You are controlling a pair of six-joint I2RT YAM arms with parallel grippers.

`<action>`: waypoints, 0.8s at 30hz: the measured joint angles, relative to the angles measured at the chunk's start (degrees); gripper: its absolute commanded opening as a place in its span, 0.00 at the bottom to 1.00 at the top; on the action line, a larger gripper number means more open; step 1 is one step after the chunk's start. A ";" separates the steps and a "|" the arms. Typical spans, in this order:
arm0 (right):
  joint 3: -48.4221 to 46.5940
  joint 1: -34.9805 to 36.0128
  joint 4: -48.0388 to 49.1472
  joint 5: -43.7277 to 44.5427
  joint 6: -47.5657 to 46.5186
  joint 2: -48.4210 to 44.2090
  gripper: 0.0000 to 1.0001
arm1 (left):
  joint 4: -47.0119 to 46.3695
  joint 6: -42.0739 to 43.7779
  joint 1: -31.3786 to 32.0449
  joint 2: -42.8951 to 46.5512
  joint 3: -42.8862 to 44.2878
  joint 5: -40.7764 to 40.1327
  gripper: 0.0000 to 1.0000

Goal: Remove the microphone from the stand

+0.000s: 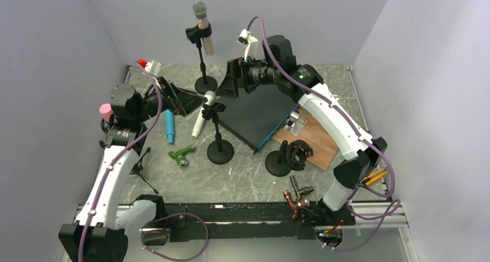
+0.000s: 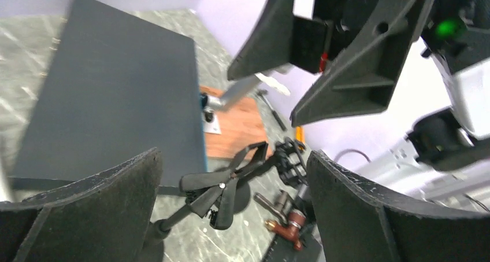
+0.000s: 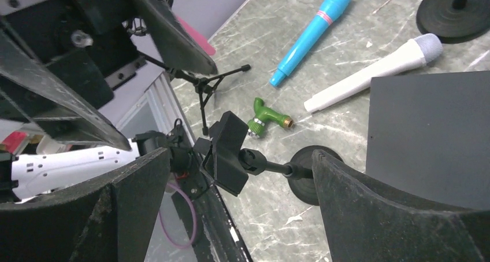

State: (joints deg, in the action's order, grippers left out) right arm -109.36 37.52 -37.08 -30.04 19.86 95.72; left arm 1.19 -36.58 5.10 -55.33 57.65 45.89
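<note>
The microphone [image 1: 202, 28], with a grey mesh head and copper body, sits upright in the clip of the tall back stand [image 1: 205, 82]; it is out of both wrist views. My left gripper [image 1: 193, 102] is open and empty, left of the middle stand's empty clip [image 1: 212, 107]. My right gripper [image 1: 226, 84] is open and empty, just right of the back stand's pole and below the microphone. The empty clip shows ahead of the open fingers in the left wrist view [image 2: 222, 189] and in the right wrist view [image 3: 228, 152].
A white microphone [image 1: 201, 118], a blue microphone [image 1: 169, 126] and a green fitting [image 1: 182, 155] lie on the table. A dark box [image 1: 260, 114] and wooden board [image 1: 315, 140] sit at the right. A third stand [image 1: 280, 163] and a copper fitting [image 1: 296, 203] are near the front.
</note>
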 measured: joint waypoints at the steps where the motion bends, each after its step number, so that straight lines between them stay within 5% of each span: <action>1: -0.42 -0.07 -0.35 -0.81 -0.24 0.42 0.93 | -2.54 -1.14 0.02 -0.02 -1.36 2.10 0.96; 5: -0.68 -0.13 -1.95 -2.95 -1.51 1.29 0.84 | -3.93 -1.16 0.04 -2.45 -3.39 7.37 0.95; 16: -4.17 -0.22 -8.37 -7.65 -5.18 5.77 0.84 | -2.71 1.90 0.00 -6.12 -3.30 12.96 0.91; 24: -4.39 0.13 -9.35 -8.59 -5.77 6.10 0.75 | 0.57 3.54 -0.13 -7.50 -3.30 14.25 0.83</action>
State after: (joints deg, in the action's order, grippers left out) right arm -113.75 37.65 -46.44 -38.63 14.09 101.82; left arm 1.76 -33.04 4.97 -62.83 54.35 60.14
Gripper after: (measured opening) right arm 0.765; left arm 0.858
